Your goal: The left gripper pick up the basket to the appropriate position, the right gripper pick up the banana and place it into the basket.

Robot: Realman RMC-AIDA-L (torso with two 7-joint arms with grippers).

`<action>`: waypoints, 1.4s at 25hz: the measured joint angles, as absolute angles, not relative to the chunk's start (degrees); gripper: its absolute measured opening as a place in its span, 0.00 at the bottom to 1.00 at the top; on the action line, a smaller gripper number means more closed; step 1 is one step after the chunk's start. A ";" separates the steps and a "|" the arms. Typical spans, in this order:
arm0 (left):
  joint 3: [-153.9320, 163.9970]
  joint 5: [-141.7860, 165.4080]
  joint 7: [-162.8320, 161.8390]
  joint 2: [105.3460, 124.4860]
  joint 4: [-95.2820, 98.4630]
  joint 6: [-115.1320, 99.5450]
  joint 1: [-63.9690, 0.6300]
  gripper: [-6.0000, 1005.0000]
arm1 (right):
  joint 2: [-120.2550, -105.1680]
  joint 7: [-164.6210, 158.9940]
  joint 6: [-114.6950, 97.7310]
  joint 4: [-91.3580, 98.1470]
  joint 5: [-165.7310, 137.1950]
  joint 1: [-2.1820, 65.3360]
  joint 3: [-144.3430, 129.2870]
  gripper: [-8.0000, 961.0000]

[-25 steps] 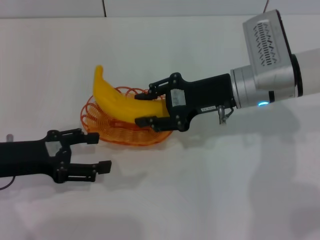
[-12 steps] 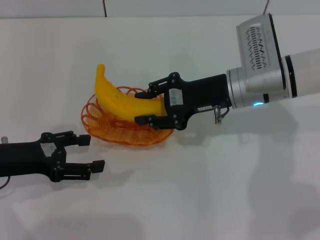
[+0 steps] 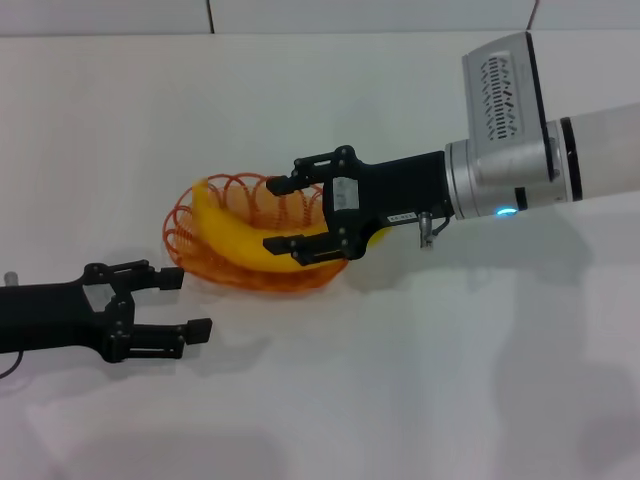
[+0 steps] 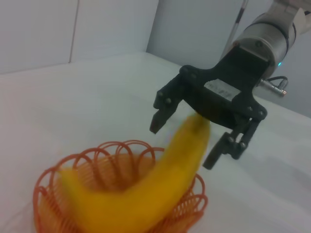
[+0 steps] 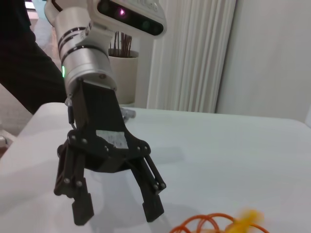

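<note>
The orange wire basket (image 3: pixel 178 236) stands on the white table. The yellow banana (image 3: pixel 228 232) lies across it, one end at the far-left rim, the other between the fingers of my right gripper (image 3: pixel 284 215), which is open over the basket's right side. My left gripper (image 3: pixel 186 304) is open and empty, a little above the table just left of and nearer than the basket. The left wrist view shows the banana (image 4: pixel 146 194) in the basket (image 4: pixel 46 194) under the open right gripper (image 4: pixel 182 145). The right wrist view shows the left gripper (image 5: pixel 116 211), the basket's rim (image 5: pixel 201 224) and a banana tip (image 5: pixel 249 216).
The white table (image 3: pixel 400 380) stretches around the basket. The right arm's silver wrist and white forearm (image 3: pixel 520 150) reach in from the right. The left arm (image 3: pixel 40 318) lies low along the near-left edge. A wall seam runs along the back.
The banana has dropped from a tilted, held pose to lying flat in the basket, and the right gripper's fingers stand wider. The left gripper drew back left from the basket, then stayed.
</note>
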State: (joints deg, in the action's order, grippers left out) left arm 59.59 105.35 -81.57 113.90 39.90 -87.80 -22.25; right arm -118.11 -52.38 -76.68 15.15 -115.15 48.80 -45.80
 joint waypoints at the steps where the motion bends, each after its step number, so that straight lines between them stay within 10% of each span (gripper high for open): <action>1: 59.58 105.31 -81.56 113.90 39.90 -87.80 -22.15 0.90 | -118.02 -52.39 -77.57 15.30 -115.14 48.68 -45.70 0.58; 13: 55.38 105.94 -79.31 113.56 40.58 -88.01 -19.24 0.90 | -116.82 -55.49 -91.45 27.87 -115.03 31.49 -37.87 0.92; 35: 45.60 104.57 -60.34 116.32 39.99 -88.38 -15.23 0.90 | -116.99 -47.11 -89.23 21.84 -118.28 25.15 -30.93 0.91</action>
